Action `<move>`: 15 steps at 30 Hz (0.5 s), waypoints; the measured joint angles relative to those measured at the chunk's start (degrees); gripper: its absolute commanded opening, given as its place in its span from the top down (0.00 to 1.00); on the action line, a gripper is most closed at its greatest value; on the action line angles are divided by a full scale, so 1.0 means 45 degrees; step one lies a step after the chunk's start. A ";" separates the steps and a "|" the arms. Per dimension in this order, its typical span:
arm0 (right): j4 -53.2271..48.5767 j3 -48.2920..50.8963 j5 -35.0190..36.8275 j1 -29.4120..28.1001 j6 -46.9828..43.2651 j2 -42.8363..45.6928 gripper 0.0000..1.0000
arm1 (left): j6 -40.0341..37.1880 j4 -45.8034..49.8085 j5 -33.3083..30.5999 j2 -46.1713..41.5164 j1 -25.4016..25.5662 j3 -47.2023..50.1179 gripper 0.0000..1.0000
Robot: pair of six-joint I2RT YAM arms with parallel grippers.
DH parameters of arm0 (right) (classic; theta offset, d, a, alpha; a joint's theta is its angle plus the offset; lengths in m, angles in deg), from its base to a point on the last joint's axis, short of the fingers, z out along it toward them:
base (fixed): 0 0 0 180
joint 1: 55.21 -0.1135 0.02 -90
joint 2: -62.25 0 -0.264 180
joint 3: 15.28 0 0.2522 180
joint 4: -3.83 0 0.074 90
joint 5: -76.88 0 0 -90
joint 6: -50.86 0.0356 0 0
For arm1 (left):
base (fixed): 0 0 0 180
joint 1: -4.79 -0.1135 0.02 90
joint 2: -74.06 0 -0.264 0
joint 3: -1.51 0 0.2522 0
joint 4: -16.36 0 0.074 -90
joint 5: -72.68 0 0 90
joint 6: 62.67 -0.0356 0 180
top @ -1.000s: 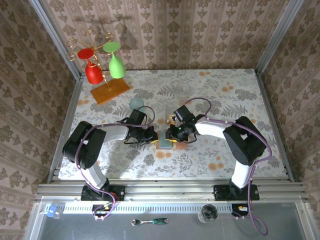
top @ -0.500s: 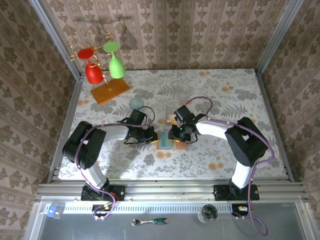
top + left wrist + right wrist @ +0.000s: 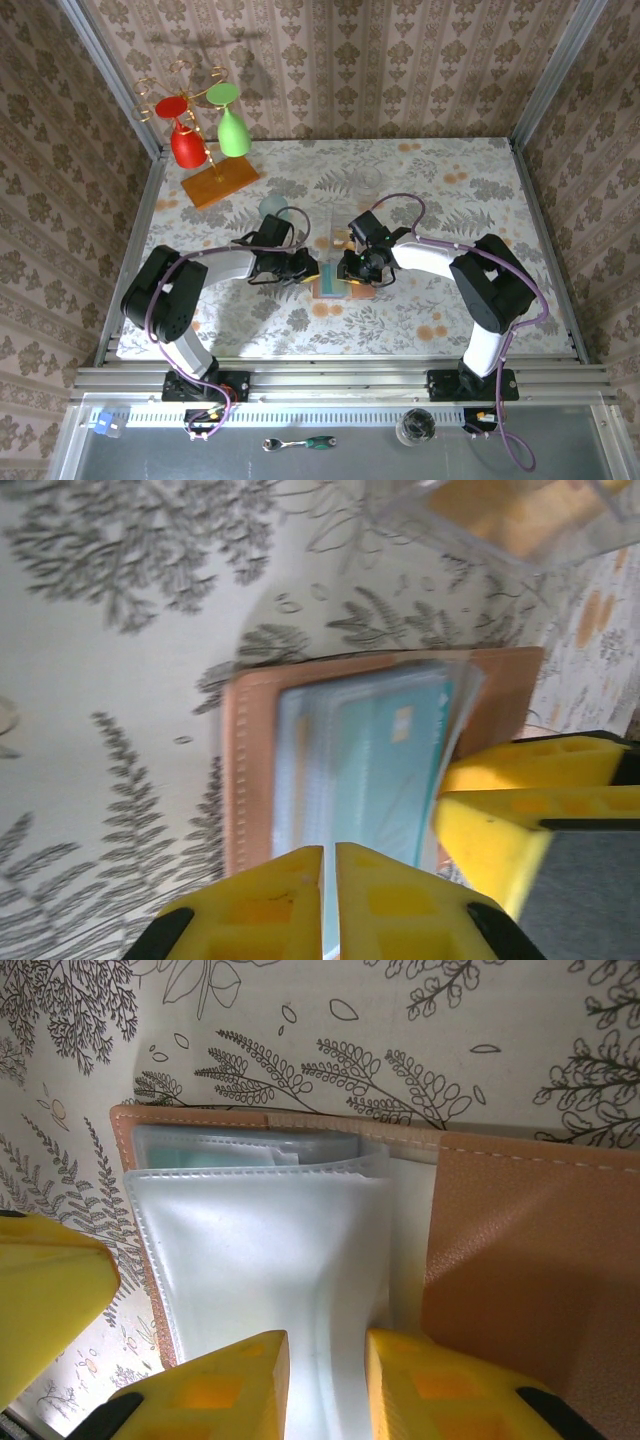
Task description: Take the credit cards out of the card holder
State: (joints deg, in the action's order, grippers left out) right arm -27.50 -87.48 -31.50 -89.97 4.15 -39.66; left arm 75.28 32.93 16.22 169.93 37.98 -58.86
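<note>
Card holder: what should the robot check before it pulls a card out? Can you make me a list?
1. Card holder lying open on the table: ok.
2. Teal card showing inside the holder, there to pull: ok.
3. Left gripper lined up at the card's near edge: ok.
4. Left gripper really pinching the card: cannot tell.
5. Right gripper holding the clear sleeves down: cannot tell.
6. Clear box beyond the holder, out of the way: ok.
</note>
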 measured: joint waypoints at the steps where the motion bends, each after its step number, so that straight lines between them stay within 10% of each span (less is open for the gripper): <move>1: 0.0000 0.0000 0.0000 0.0000 0.0000 0.0000 0.73 | 0.0015 -0.0034 0.0053 0.0000 0.0053 -0.0063 0.86; 15: 0.0005 0.0005 0.0005 0.0000 0.0005 0.0102 0.74 | 0.0568 -0.1103 0.0962 0.0335 0.0466 -0.0165 0.78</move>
State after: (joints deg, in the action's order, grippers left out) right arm -27.47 -87.46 -31.47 -89.97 4.17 -39.20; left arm 77.83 27.97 20.55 171.44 40.08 -59.60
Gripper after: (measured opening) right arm 0.263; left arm 0.218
